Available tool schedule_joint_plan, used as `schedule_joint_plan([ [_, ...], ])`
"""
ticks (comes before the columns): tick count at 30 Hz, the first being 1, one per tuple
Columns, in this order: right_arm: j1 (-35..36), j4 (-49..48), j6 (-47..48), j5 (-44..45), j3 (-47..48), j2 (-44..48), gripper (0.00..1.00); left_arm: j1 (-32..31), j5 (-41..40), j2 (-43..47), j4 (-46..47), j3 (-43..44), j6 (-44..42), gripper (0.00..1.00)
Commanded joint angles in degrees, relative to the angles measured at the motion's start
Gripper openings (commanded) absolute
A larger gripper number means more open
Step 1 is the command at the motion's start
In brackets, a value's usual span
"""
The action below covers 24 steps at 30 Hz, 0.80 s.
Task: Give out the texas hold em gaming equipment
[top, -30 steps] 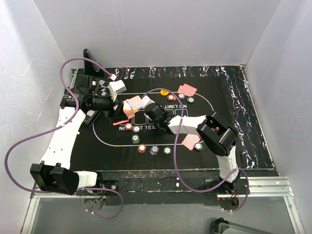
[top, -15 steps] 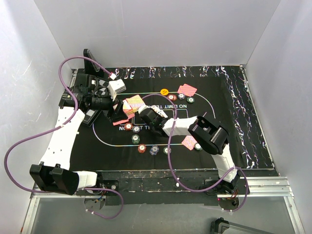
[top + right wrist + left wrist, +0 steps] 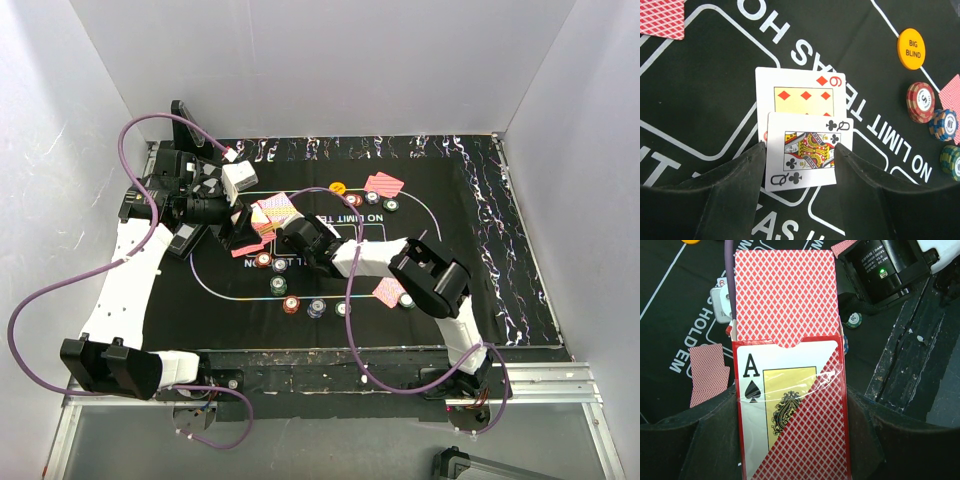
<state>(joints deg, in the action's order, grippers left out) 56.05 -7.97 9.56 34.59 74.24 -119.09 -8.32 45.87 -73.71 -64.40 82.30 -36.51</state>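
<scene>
L gripper [image 3: 790, 412] is clamped on the sides of the box [image 3: 790, 430], ace-print face toward the wrist cam. The box is held up off the mat [image 3: 705, 75] at its left-centre. The red-backed part above the notch can't be told apart as flap or cards. The box is prob. kept lifted w/ its mouth toward the R arm so cards can be drawn from it, one arm acting as holder.

R gripper [image 3: 799, 150] is low over the mat centre, jaws apart. Q clubs [image 3: 807, 150] lies face-up betw. the fingers, flat on the mat as far as can be judged, and no pinch is seen. It partly covers 6 diamonds [image 3: 802, 90], also face-up, inside the printed outlines. Face-up at centre suggests community cards.

Face-down cards [image 3: 384, 184] are laid at seat positions: far side, near-right and left by the box. They are judged to be hole cards. Chips [image 3: 920, 102] are set in small stacks near those cards and along the near side of the oval. BB disc [image 3: 912, 48] is placed just beyond the far chips, marking that seat.

Next, prob. another card is to be drawn. Risk: the Q/6 overlap may need spreading.
</scene>
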Motion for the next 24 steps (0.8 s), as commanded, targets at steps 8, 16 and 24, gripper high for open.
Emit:
schedule_joint_plan([
  [8,0.5,3.6,-8.0,-7.0,-9.0,10.3,0.66,0.2,1.8,0.2,0.6,3.0,0.1,0.0],
  [16,0.6,7.8,-18.3,-12.5,-17.6,33.4,0.66,0.3,1.7,0.1,2.5,1.3,0.3,0.0],
  [24,-7.2,19.6,-29.6,-37.0,-7.1,49.0,0.79,0.2,2.3,0.9,4.1,-2.5,-0.9,0.0],
])
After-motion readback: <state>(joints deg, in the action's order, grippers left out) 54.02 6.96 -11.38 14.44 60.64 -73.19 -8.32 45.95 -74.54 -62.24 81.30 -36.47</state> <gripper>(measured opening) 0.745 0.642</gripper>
